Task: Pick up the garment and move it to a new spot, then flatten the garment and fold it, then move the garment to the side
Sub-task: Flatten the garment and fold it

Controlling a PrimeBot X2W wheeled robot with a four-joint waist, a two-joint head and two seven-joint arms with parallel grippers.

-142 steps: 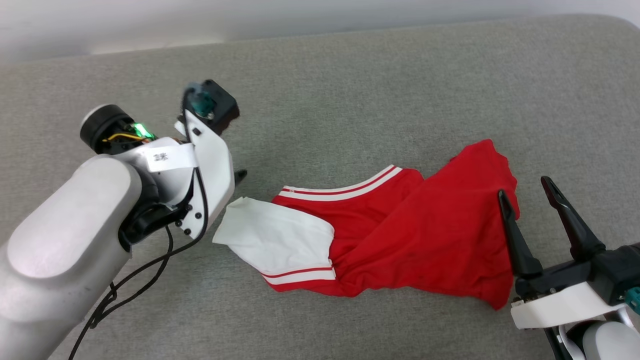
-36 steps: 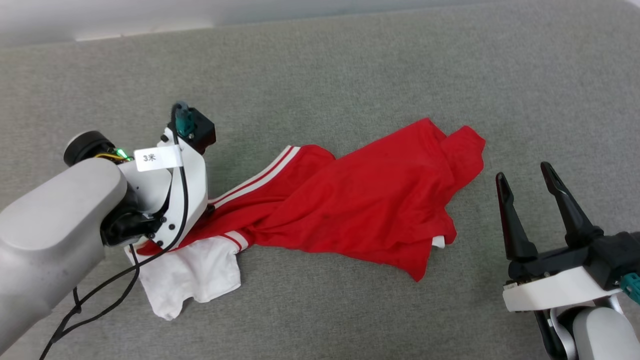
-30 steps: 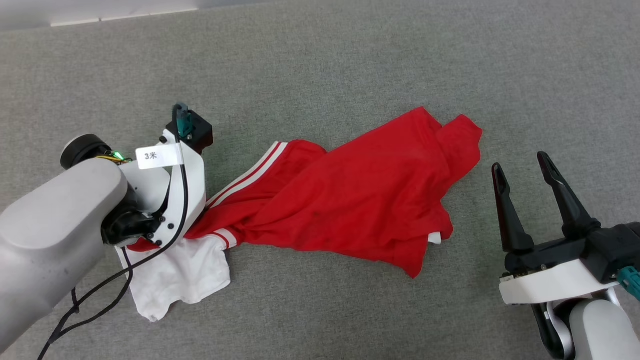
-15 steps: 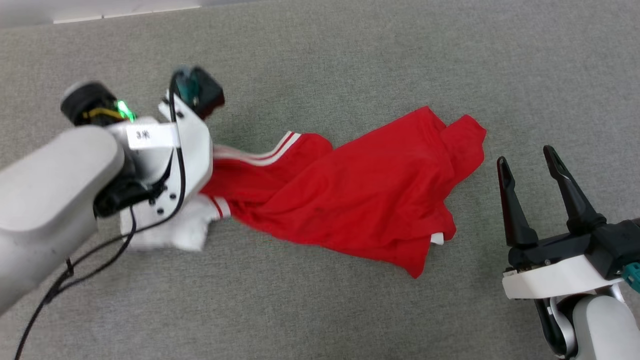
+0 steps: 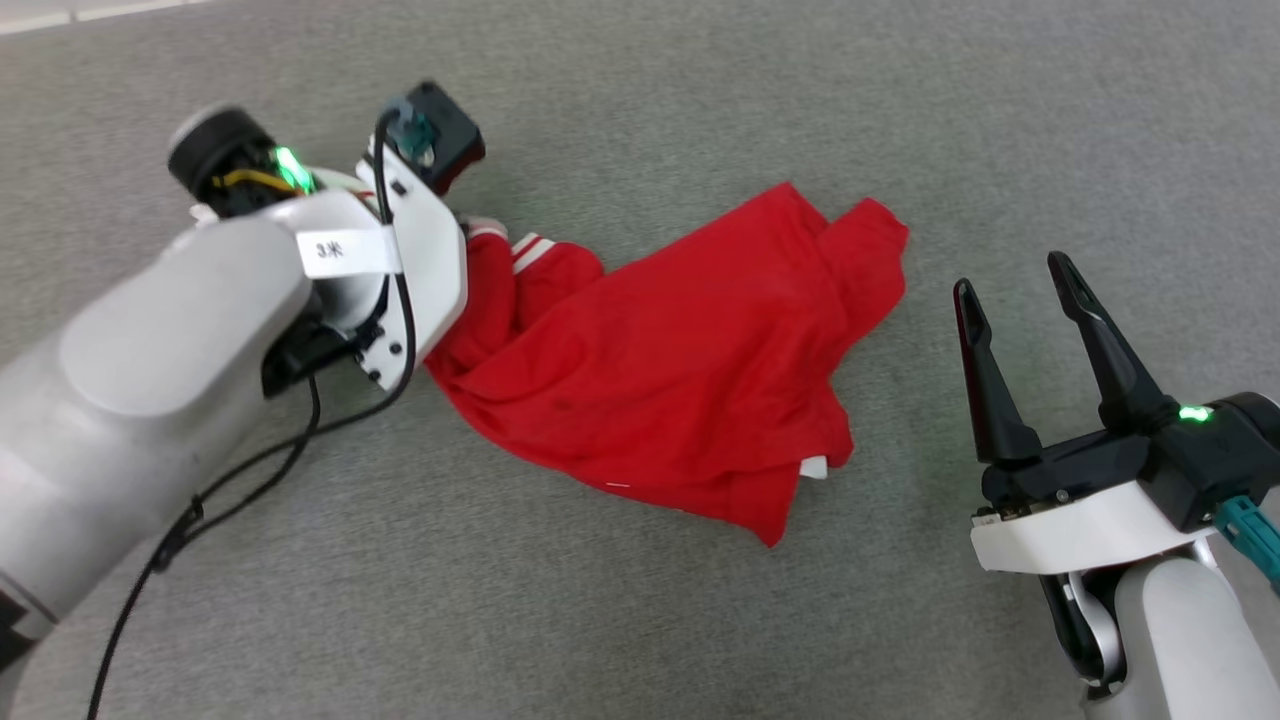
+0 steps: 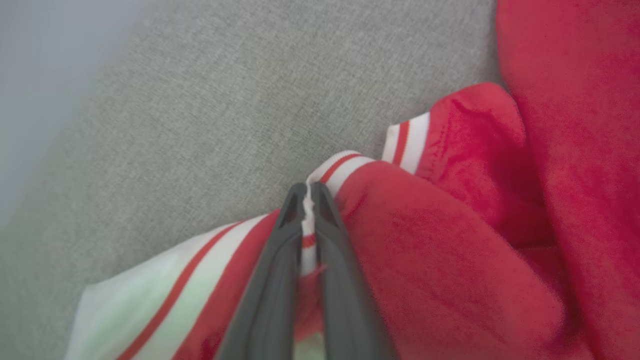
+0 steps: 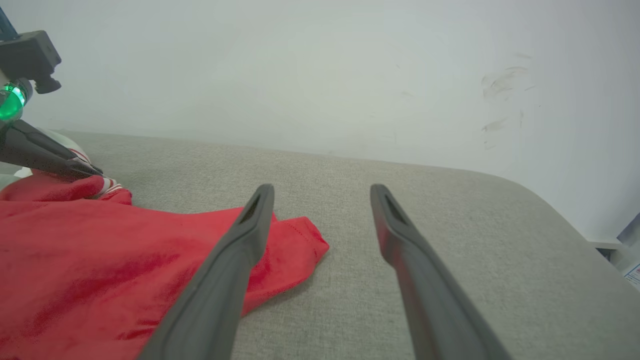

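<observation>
Crumpled red garment (image 5: 680,380), striped trim (image 6: 342,167), perhaps a cuff, pinched by left fingers (image 6: 272,270), right fingers (image 5: 988,390) spread apart

The garment (image 5: 680,370) is red with a white section. Its trim (image 6: 405,145) carries white bands divided by a narrow red stripe. The left gripper (image 6: 306,190) has dark grey fingers. The right gripper (image 5: 1010,278) has black fingers on a white mount, with a teal connector (image 5: 1245,525) beside it. The left forearm (image 5: 130,400) is pale grey and carries a black cable (image 5: 190,512). A green indicator light (image 5: 290,168) glows at its wrist. The surface (image 5: 700,90) is mottled grey weave. The wall (image 7: 320,65) is off-white with dark scuffs.
</observation>
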